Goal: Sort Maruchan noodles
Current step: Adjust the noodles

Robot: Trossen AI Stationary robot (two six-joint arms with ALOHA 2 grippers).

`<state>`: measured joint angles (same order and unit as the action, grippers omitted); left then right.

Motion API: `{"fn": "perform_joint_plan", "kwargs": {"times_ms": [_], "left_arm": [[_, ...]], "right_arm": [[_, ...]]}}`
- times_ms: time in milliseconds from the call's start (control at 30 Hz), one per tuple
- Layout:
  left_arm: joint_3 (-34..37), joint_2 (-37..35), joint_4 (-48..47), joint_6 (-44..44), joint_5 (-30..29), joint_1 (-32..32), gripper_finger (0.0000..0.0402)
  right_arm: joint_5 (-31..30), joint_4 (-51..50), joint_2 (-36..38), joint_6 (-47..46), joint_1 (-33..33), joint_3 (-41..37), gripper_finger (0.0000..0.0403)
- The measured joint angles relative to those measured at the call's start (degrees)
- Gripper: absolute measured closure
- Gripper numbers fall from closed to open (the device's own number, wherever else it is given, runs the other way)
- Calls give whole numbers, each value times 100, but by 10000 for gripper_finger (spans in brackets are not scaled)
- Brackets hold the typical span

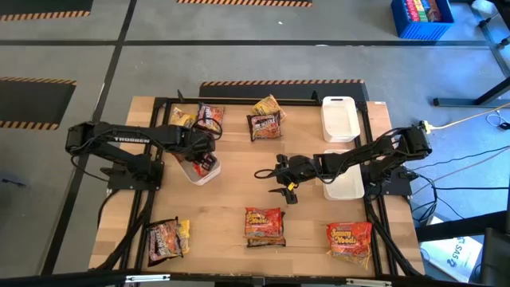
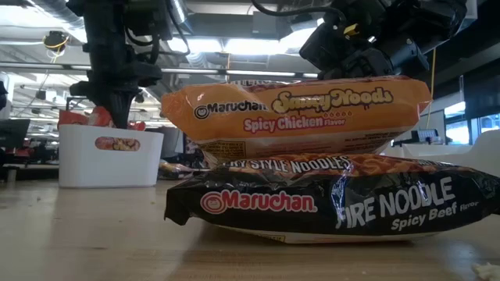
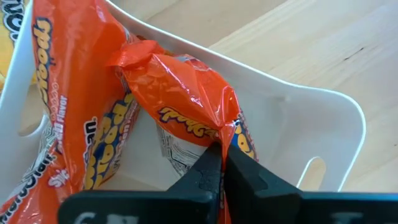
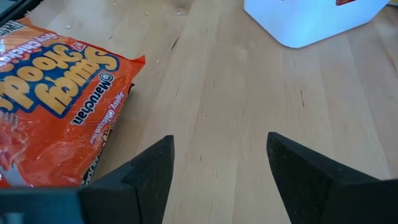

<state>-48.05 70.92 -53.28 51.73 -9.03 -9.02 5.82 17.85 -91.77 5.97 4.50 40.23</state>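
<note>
Left end effector point(image 3: 221, 165) pinches shut on orange packet point(image 3: 186, 93) inside white bin point(image 3: 323, 118).

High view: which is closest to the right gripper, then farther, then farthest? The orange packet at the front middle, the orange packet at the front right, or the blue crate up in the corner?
From the right gripper:
1. Front-middle orange packet, just below it.
2. Front-right orange packet, toward the table's right corner.
3. Blue crate, off the table, top right.

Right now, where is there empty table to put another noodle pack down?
Bare wood lies between the white bin and the right end effector, and between the front-left packets and the orange stack. The back edge is crowded with packets and a white tray.
</note>
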Motion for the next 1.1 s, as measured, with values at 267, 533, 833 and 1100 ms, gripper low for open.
{"fn": "perform_joint_plan", "kwargs": {"times_ms": [267, 533, 833, 1100], "left_arm": [[-16, -2, -28, -121, -50, 3, 401], [-695, -11, -771, -325, -138, 98, 401], [-1383, -18, -1524, -1890, -291, 95, 401], [-1384, -15, -1742, -3405, -262, 93, 401]], "right_arm": [[0, 2, 0, -14, 1, 0, 166], [0, 1, 0, -92, 1, 0, 166], [2, 0, 0, -120, 2, 0, 166], [2, 0, 0, -120, 1, 0, 166]]}}
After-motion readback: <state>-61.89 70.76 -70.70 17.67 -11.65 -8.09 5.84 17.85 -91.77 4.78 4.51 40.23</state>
